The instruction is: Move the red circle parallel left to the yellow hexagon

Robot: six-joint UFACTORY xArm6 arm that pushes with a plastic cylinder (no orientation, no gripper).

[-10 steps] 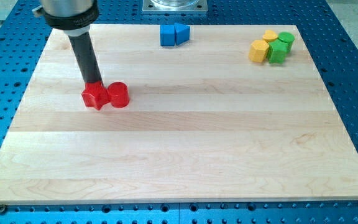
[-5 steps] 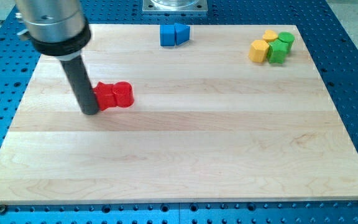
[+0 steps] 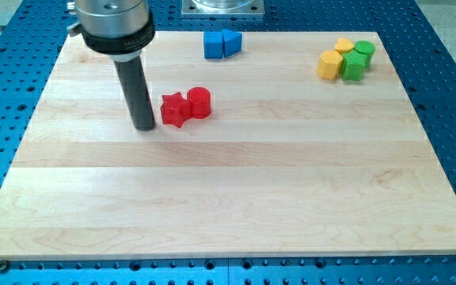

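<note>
The red circle (image 3: 199, 103) is a short red cylinder on the wooden board, touching a red star block (image 3: 175, 110) on its left. My tip (image 3: 144, 126) stands just left of the red star, close to it. The yellow hexagon (image 3: 329, 65) sits at the view's top right, far to the right of the red circle and a little higher in the view.
A second yellow block (image 3: 343, 47) and two green blocks (image 3: 353, 66) (image 3: 363, 51) cluster around the yellow hexagon. A blue cube (image 3: 214, 45) and a blue triangular block (image 3: 231, 43) sit at the top middle. The wooden board (image 3: 236, 198) lies on a blue perforated table.
My tip went round to the left of the red pair and moved right. The red star and red circle slid right and slightly up with it.
</note>
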